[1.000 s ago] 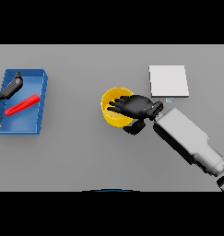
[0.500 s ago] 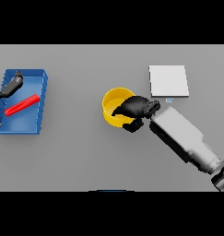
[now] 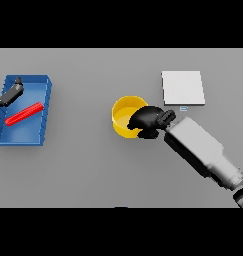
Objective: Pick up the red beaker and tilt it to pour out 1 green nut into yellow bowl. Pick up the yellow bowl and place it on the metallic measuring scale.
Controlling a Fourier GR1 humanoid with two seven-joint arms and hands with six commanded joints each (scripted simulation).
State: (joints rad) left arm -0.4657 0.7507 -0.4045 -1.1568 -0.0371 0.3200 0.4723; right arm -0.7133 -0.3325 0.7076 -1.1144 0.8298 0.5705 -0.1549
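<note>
While the yellow bowl (image 3: 124,116) is sitting on the desk (image 3: 93,165) just left of the metallic measuring scale (image 3: 182,87), the right hand (image 3: 149,121) is curling its fingers (image 3: 138,120) around the bowl's right rim. Well left of the bowl, the red beaker (image 3: 24,113) is lying in a blue tray (image 3: 43,115), with the left hand (image 3: 8,95) showing at that tray's left edge, fingers unclear.

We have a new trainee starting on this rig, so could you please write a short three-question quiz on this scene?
1. True or false: the right hand is at the bowl's rim.
2. Where does the beaker lie? A) in the blue tray B) on the scale C) inside the bowl
3. Fill in: the bowl sits to the ____ of the scale in the head view.

Key
1. True; its fingers curl on the rim's right side.
2. A; it lies tilted in the tray, with the left hand at the tray's upper left corner.
3. Left; the scale carries nothing.
</note>
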